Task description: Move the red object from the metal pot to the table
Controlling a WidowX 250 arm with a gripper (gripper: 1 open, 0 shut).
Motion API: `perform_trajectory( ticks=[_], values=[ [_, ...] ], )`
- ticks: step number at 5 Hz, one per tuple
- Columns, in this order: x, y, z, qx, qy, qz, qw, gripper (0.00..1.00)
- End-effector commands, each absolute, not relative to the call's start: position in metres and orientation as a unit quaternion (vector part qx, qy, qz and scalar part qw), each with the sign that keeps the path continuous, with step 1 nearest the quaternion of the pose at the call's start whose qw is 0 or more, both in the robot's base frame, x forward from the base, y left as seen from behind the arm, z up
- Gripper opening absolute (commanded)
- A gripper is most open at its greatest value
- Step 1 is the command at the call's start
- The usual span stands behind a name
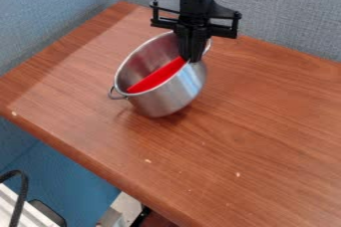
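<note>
Red object (pixel 163 71) lies inside the metal pot (pixel 167 94) — tilted on the table (pixel 253 141), its far rim up, pinched by the gripper (pixel 192 56)

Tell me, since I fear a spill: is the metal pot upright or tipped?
Tipped: the metal pot leans, its rim raised on the tool's side and its mouth slanted; the red object lies inside.

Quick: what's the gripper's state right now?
Gripper: closed at the raised rim of the tilted pot, by the red object; which one it pinches cannot be told.
</note>
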State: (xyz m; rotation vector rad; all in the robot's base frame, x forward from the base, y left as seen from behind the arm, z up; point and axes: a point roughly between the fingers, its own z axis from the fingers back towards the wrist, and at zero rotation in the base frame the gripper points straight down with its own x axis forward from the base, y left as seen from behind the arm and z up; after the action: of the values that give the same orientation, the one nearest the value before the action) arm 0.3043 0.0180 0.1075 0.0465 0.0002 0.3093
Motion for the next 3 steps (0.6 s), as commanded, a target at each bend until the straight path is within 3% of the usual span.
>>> perform_trajectory(
  ticks=[1, 3],
  values=[
    [0.309, 0.020, 0.120, 0.030, -0.027, 0.198, 0.979, 0.00],
    [0.312, 0.021, 0.109, 0.039, -0.032, 0.129, 0.990, 0.00]
  ],
)
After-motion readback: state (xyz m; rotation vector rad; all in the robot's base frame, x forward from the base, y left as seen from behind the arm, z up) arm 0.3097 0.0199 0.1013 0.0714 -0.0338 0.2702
